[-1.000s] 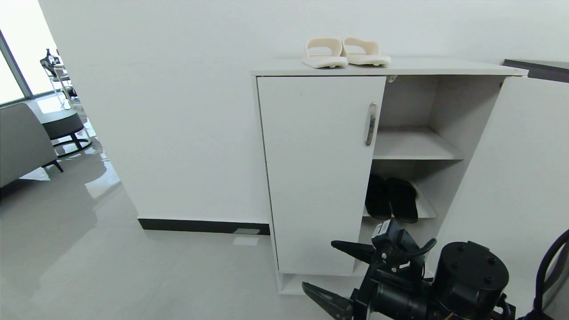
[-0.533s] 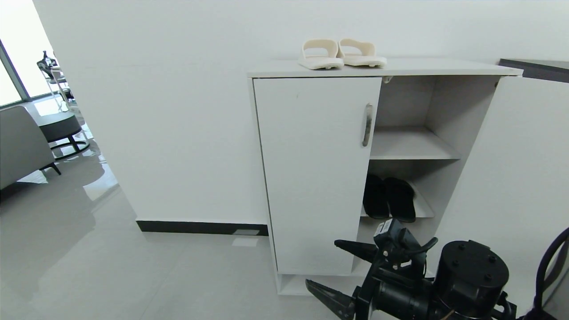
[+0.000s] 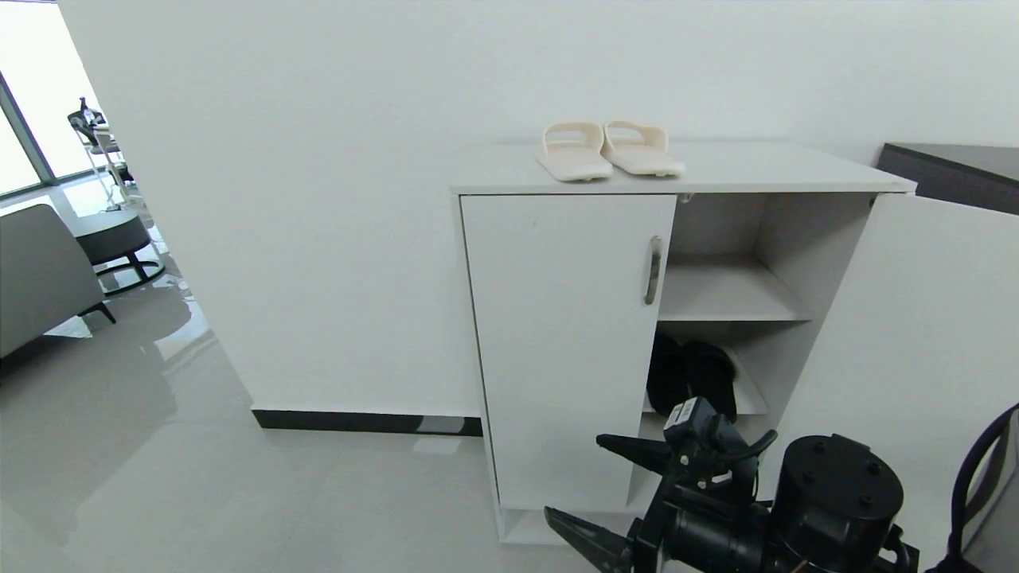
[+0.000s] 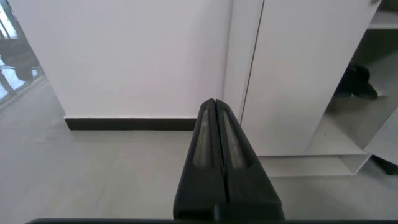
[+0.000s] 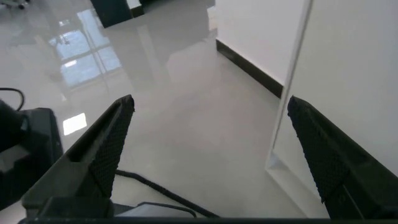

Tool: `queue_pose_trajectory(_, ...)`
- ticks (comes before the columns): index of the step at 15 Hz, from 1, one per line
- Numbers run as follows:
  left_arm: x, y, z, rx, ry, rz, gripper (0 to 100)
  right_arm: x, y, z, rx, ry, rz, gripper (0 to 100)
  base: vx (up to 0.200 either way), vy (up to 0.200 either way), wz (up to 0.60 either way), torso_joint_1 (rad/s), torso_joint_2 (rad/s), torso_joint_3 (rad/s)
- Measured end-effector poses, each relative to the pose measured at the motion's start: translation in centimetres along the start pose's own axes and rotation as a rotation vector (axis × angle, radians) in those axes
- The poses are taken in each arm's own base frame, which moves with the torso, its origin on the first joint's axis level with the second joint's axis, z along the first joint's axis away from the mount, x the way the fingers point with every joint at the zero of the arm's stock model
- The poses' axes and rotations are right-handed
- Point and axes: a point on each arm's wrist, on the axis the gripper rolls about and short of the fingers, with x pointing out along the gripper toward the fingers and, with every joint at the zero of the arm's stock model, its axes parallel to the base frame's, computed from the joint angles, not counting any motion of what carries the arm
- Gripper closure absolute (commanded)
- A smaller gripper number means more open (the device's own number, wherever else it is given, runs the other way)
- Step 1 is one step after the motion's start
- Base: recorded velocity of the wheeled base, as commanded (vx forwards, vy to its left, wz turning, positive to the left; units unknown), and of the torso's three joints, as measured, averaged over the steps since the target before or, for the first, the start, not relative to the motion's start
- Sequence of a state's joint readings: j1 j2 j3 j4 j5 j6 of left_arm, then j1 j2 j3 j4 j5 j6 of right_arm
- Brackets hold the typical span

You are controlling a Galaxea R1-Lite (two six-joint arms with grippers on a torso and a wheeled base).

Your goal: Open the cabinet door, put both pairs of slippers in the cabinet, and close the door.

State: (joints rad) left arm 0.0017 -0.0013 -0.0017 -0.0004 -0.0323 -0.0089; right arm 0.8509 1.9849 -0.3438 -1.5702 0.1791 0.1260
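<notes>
Head camera shifts; slippers unmoved. Beige slippers [image 3: 609, 150] sit atop cabinet [image 3: 780, 167], upper centre. Black slippers [image 3: 691, 378] on inner shelf; right door [image 3: 915, 334] open. Right gripper [image 3: 573, 474] released, bottom centre; left gripper [image 4: 215, 102] clenched, empty. Risk: pinching one beige slipper nudges its mate off the top.

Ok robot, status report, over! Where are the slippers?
Left claw shut, right claw open, both empty. Right door open. Black slippers on inside shelf, cream slippers on top of cabinet. Nothing blocking.
</notes>
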Motion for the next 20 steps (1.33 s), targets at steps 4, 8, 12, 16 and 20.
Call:
queue_pose_trajectory(4,0.0,0.0,0.0,0.0,0.0,0.001,100,0.1,-0.05,-0.27,0.001,0.01,-0.003,0,0.0,0.0,0.0,0.19,-0.47,-0.289)
queue_pose_trajectory(8,0.0,0.0,0.0,0.0,0.0,0.001,100,0.13,-0.07,-0.35,0.002,0.012,-0.003,0,0.0,0.0,0.0,0.211,-0.48,-0.282)
queue_pose_trajectory(12,0.0,0.0,0.0,0.0,0.0,0.001,100,0.13,-0.09,-0.39,0.003,0.014,-0.005,0,0.0,0.0,0.0,0.218,-0.5,-0.283)
queue_pose_trajectory(16,0.0,0.0,0.0,0.0,0.0,0.001,100,0.15,-0.14,-0.44,0.003,0.016,-0.007,0,0.0,0.0,0.0,0.239,-0.53,-0.29)
queue_pose_trajectory(20,0.0,0.0,0.0,0.001,0.0,0.001,100,0.2,-0.19,-0.59,0.004,0.021,-0.008,0,0.0,0.0,0.0,0.26,-0.56,-0.299)
